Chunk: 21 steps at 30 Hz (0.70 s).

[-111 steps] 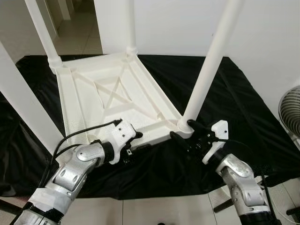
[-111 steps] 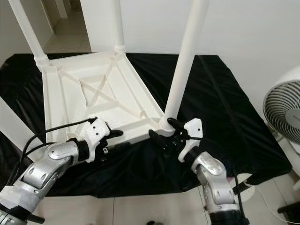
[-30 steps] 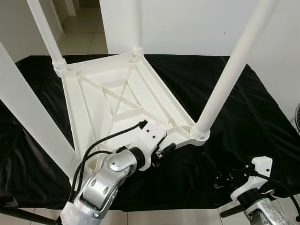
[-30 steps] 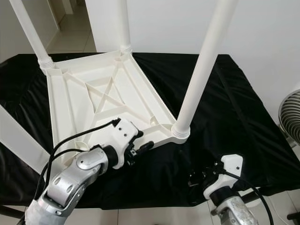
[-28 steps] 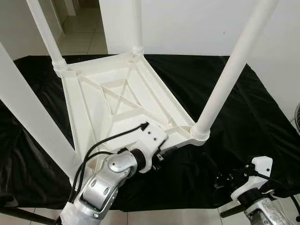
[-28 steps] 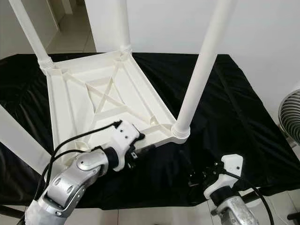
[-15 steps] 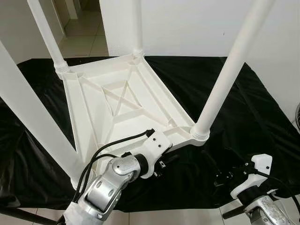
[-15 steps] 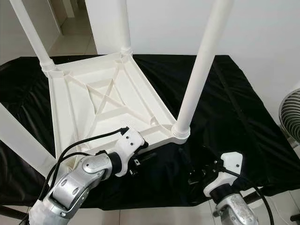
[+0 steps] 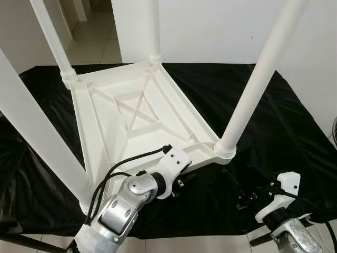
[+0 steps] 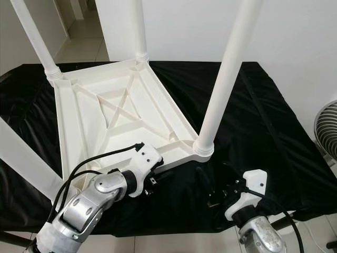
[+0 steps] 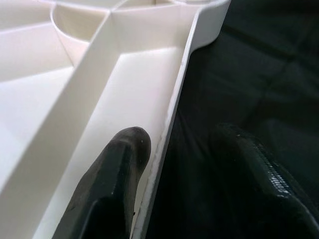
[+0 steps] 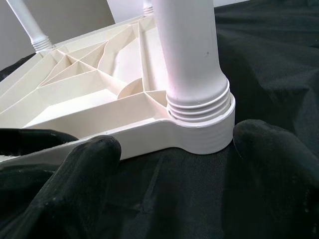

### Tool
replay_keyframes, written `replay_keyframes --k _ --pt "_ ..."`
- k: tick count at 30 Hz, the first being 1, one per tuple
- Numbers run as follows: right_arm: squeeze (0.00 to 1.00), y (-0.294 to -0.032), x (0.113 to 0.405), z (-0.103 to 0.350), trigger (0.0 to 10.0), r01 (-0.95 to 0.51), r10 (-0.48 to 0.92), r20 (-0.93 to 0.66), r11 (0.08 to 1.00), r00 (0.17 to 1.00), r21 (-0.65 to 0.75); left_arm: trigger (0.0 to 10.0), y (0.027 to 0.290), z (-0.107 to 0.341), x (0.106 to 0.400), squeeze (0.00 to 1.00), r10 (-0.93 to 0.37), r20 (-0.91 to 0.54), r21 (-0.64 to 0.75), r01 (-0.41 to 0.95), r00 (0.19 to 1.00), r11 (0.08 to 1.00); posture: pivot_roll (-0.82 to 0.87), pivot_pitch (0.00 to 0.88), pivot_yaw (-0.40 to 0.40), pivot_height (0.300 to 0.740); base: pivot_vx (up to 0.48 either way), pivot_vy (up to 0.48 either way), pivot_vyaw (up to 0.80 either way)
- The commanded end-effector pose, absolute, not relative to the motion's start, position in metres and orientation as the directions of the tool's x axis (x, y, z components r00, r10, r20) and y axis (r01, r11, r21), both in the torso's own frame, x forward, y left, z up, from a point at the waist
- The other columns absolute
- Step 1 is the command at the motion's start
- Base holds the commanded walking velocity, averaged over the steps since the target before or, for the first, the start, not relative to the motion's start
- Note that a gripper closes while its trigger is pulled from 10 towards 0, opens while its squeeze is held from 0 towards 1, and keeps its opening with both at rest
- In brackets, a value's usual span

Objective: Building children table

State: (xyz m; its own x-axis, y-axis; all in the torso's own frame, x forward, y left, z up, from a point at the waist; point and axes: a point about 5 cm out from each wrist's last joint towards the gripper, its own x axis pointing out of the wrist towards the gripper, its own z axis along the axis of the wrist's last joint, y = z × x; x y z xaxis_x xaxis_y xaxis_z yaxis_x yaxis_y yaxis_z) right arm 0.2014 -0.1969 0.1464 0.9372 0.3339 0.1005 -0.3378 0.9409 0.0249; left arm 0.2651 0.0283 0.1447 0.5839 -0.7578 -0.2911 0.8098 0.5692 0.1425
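A white plastic children's table (image 9: 131, 113) lies upside down on a black cloth (image 9: 274, 121), its four legs pointing up. My left gripper (image 9: 180, 183) is at the near rim (image 11: 174, 99), open. One finger (image 11: 114, 174) rests inside the rim and the other finger (image 11: 259, 184) stands outside it with a gap. My right gripper (image 10: 210, 192) hovers low over the cloth, open wide. It faces the threaded socket (image 12: 204, 132) of the near right leg (image 9: 253, 89) and stops a little short of it.
A fan (image 10: 329, 132) stands at the right edge, beyond the cloth. The thick near left leg (image 9: 31, 137) rises close to my left arm. A white wall is behind, with a tiled doorway (image 9: 89, 31) at the back left.
My right gripper, which was at the near right leg's socket, has pulled back over the cloth and has now crept slightly toward it again. My left gripper has shifted right along the near rim.
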Motion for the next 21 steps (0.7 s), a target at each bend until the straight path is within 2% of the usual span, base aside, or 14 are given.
replay_keyframes --k 1,5,6,7,8,9,10,13,21 --pt "0.0 -0.197 0.201 0.142 10.0 -0.343 0.341 0.073 0.939 0.937 0.026 10.0 0.031 0.136 0.267 0.0 -0.696 -0.324 0.158 0.762 0.641 0.628 -0.11 0.119 0.025 0.74 0.0 0.0 0.0" --pt "0.0 -0.196 0.203 0.142 10.0 -0.35 0.348 0.069 0.937 0.935 0.023 10.0 0.026 0.128 0.267 0.0 -0.626 -0.346 0.143 0.699 0.699 0.701 -0.11 0.116 0.023 0.74 0.0 0.0 0.0" --pt "0.0 -0.196 0.203 0.141 10.0 -0.35 0.348 0.069 0.936 0.935 0.023 8.0 0.026 0.13 0.269 0.0 -0.61 -0.338 0.123 0.676 0.717 0.726 -0.1 0.113 0.019 0.74 0.0 0.0 0.0" --pt "0.0 -0.196 0.203 0.141 10.0 -0.35 0.348 0.069 0.936 0.935 0.023 8.0 0.026 0.13 0.269 0.0 -0.61 -0.338 0.123 0.676 0.717 0.726 -0.1 0.113 0.019 0.74 0.0 0.0 0.0" --pt "0.0 -0.196 0.203 0.141 10.0 -0.351 0.348 0.068 0.936 0.935 0.023 6.3 0.027 0.131 0.27 0.0 -0.603 -0.336 0.112 0.666 0.724 0.737 -0.1 0.113 0.019 0.74 0.0 0.0 0.0" --pt "0.0 -0.196 0.203 0.141 10.0 -0.351 0.348 0.068 0.936 0.935 0.023 6.3 0.027 0.131 0.27 0.0 -0.599 -0.336 0.106 0.661 0.727 0.743 -0.1 0.113 0.019 0.74 0.0 0.0 0.0" --pt "0.0 -0.195 0.204 0.141 10.0 -0.355 0.352 0.069 0.935 0.933 0.026 0.0 0.031 0.13 0.273 0.0 -0.568 -0.331 0.095 0.626 0.753 0.774 -0.1 0.11 0.012 0.74 0.0 0.0 0.0" --pt "0.0 -0.192 0.205 0.141 10.0 -0.364 0.361 0.071 0.931 0.93 0.031 0.0 0.037 0.128 0.278 0.0 -0.509 -0.326 0.075 0.558 0.797 0.826 -0.1 0.109 0.008 0.74 0.0 0.0 0.0" --pt "0.0 -0.189 0.212 0.142 10.0 -0.394 0.391 0.071 0.919 0.918 0.03 0.0 0.047 0.129 0.277 0.0 -0.427 -0.316 0.07 0.469 0.847 0.88 -0.07 0.111 -0.026 0.74 0.0 0.0 0.0"
